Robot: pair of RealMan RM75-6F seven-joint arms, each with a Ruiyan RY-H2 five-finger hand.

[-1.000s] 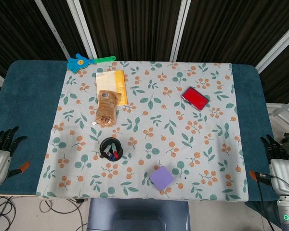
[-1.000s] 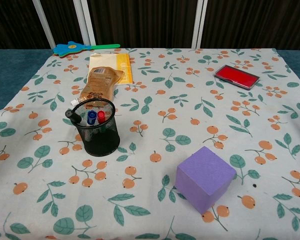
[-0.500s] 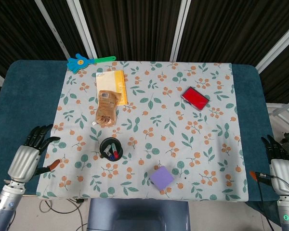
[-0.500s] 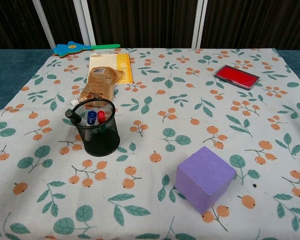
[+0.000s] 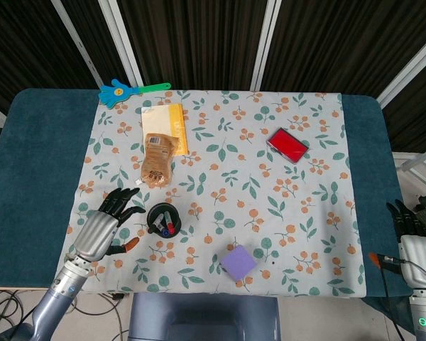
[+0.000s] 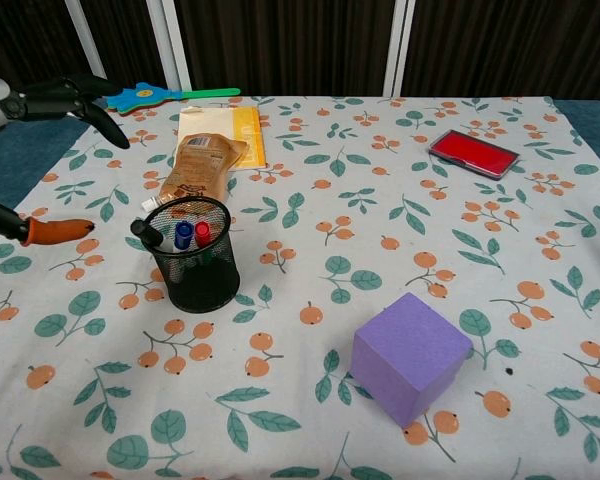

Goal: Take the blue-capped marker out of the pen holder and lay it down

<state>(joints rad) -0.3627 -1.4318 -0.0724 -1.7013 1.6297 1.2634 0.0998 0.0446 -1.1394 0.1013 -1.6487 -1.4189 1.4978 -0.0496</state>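
Note:
A black mesh pen holder (image 5: pixel 162 219) (image 6: pixel 193 254) stands on the floral cloth, left of centre. Inside it a blue-capped marker (image 6: pixel 183 234) (image 5: pixel 165 231) stands between a black one and a red-capped one (image 6: pixel 202 231). My left hand (image 5: pixel 105 226) (image 6: pixel 42 100) hovers just left of the holder, fingers spread and empty, its orange-tipped thumb (image 6: pixel 52 231) pointing at the holder. My right hand (image 5: pixel 414 245) hovers at the table's right edge, away from everything, fingers apart and empty.
A purple cube (image 5: pixel 238 263) (image 6: pixel 410 357) sits near the front. A brown snack pouch (image 5: pixel 157 158) and yellow envelope (image 5: pixel 165 122) lie behind the holder. A red stamp pad (image 5: pixel 287 144) lies at the back right, a blue hand-shaped clapper (image 5: pixel 131 90) at the back left.
My left hand has swung in from the table's left edge toward the pen holder and now shows in the chest view. The right hand has stayed put.

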